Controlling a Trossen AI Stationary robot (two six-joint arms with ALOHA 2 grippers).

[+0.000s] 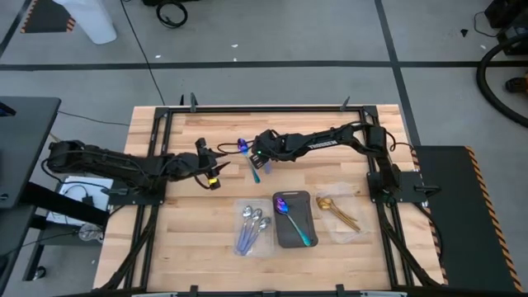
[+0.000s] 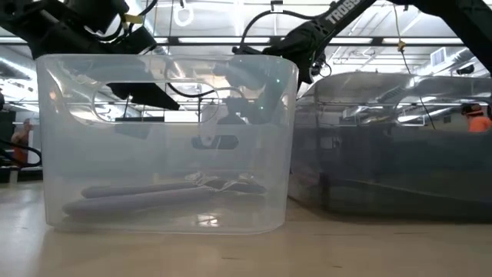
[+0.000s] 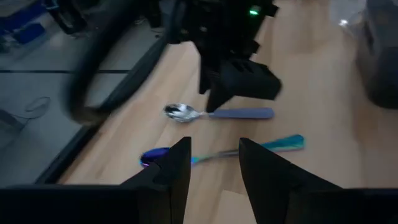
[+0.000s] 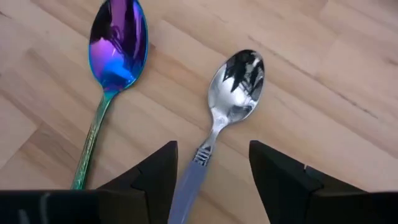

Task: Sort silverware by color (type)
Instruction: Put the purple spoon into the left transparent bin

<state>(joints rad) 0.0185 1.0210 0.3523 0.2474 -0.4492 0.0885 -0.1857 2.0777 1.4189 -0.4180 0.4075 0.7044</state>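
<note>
Right gripper (image 4: 208, 180) fingers apart over silver spoon (image 4: 231, 99), iridescent spoon (image 4: 115, 56) beside, left gripper (image 3: 211, 165) apart nearby

In the right wrist view, the silver spoon (image 4: 231, 99) has its handle cut off by the bottom edge. The iridescent spoon (image 4: 115, 59) runs behind that hand's finger (image 4: 149, 180).

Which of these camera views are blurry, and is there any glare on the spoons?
Left wrist view: soft and smeared, the right arm ahead blurred. Right wrist view: sharp, bright reflections in the silver spoon bowl, sheen on the purple spoon. Low view: the clear tray hazes everything behind it.
</note>
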